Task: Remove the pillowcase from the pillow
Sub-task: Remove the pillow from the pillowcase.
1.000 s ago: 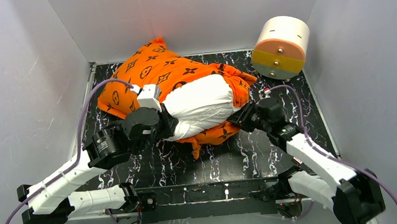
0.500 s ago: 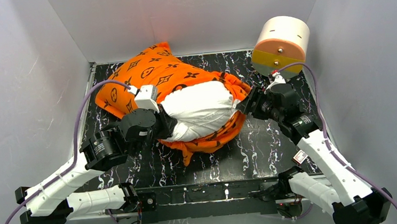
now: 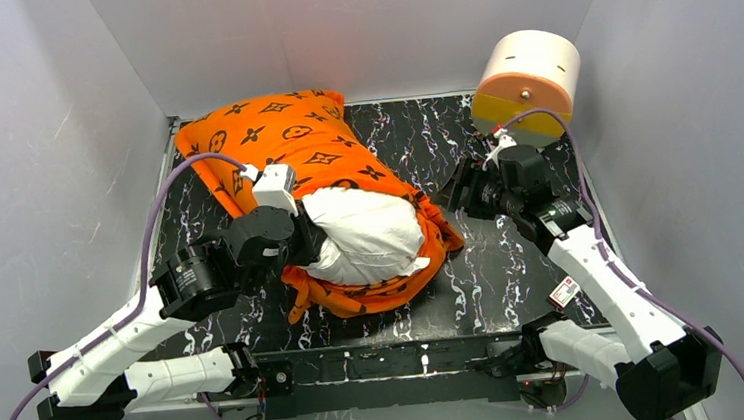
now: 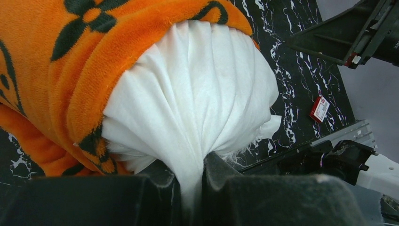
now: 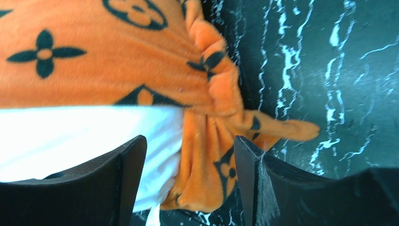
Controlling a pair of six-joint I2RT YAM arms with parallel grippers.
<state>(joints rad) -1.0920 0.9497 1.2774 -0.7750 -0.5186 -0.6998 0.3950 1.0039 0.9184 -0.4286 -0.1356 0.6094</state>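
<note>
Pillowcase point(image 3: 282, 142), bright orange, lies from the upper left of the frame down to the centre of the dark marbled table point(image 3: 523, 268), bunched around the white pillow point(image 3: 370, 235) bulging from its open end; the left gripper point(image 4: 190, 186) pinches a gather of pillow cloth, while the right gripper point(image 3: 459, 191) hangs just right of the hem, fingers spread wide

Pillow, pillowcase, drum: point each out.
pillow point(image 3: 365, 233): top external view, bare white bulge.
pillowcase point(image 3: 277, 137): top external view, far orange end.
drum point(image 3: 534, 60): top external view, white side wall.
</note>
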